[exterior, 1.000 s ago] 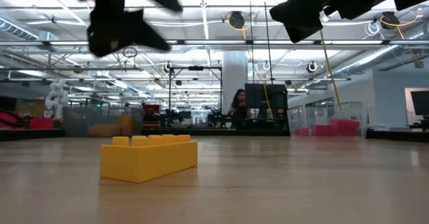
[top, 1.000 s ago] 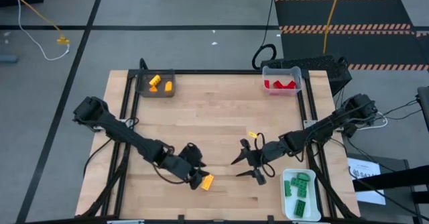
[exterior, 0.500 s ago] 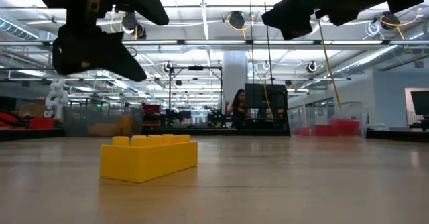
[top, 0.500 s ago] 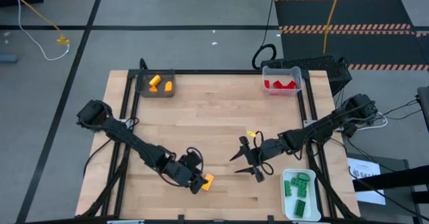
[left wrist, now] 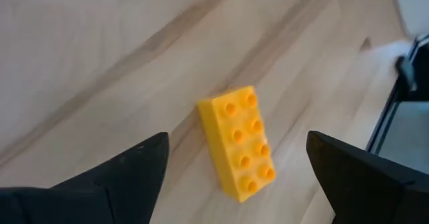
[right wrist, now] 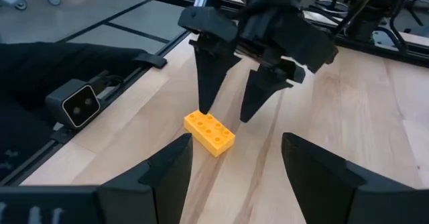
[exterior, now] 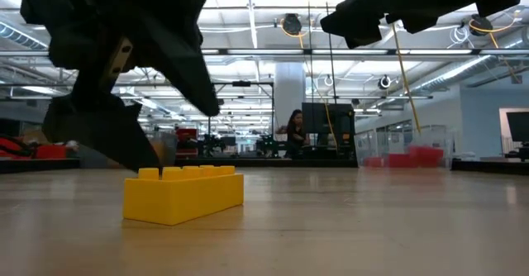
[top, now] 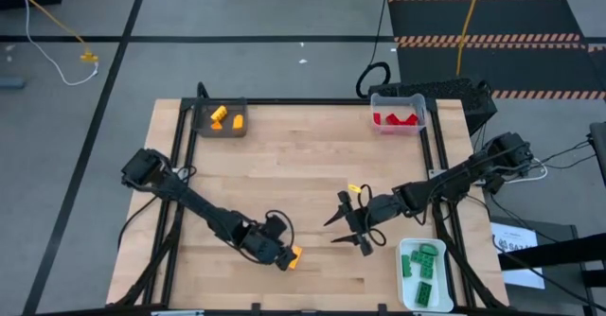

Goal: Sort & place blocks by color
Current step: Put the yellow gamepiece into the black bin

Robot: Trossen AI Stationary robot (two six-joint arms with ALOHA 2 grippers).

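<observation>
A pale wooden table [top: 312,165] stands on a grey floor, and the low view looks past it into a wide workshop where a person [exterior: 294,132] stands far off. At about 11 o'clock on the table a dark tray [top: 220,119] holds orange pieces. At about 7 o'clock the left gripper [top: 284,257] is low over the yellow block [top: 294,254], its fingers spread apart with the block lying between them on the wood, not clasped; the left wrist view shows the block [left wrist: 238,141] studs up. Near 5 o'clock the right gripper [top: 345,231] hangs above the table with fingers about half open, holding nothing. At 1 o'clock a clear bin [top: 399,114] holds red blocks, and at the 5 o'clock corner a white tray [top: 425,274] holds green blocks.
</observation>
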